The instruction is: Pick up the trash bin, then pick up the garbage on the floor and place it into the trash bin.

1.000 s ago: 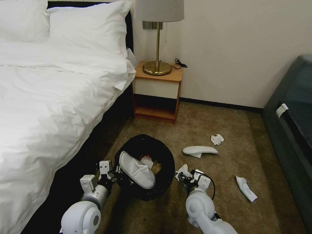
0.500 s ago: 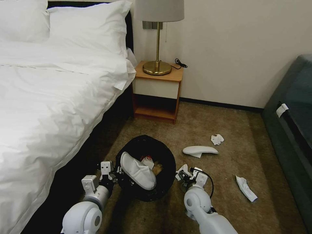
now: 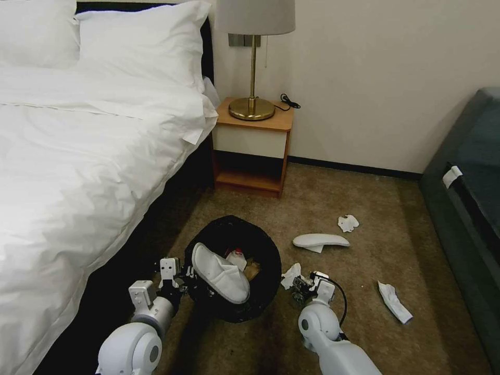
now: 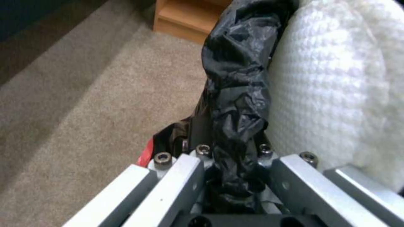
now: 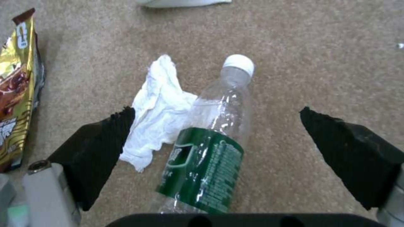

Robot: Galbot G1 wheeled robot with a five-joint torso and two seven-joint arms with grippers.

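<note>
Holding the trash bin (image 3: 234, 273) by its left rim, the left gripper (image 3: 179, 278) is clamped shut on the crinkly black bag (image 4: 235, 104) that lines it, as the left wrist view is showing. The bin is sitting low over the carpet (image 3: 354, 198) beside the bed (image 3: 78, 172), and one white slipper (image 3: 221, 273) is lying across its mouth with a few small pieces of litter underneath it. Just to the right of the bin, the right gripper (image 3: 301, 290) is hovering low with its fingers (image 5: 99, 151) spread wide open on either side of a small plastic bottle (image 5: 210, 145) with a green label, which is lying on the carpet. A crumpled white tissue (image 5: 157, 116) is touching the bottle on one side, and a gold snack wrapper (image 5: 19, 94) is lying a little beyond one finger. Farther out, the second slipper (image 3: 320, 240), another tissue (image 3: 348, 223) and a white scrap (image 3: 395, 302) near the dark sofa (image 3: 469, 208) are waiting on the floor. Judging by this, the bin is already in hand and partly filled, so the task is looking well under way; the bottle seems to be the piece being gone for, while the wrapper, tissues and second slipper are left to collect.
</note>
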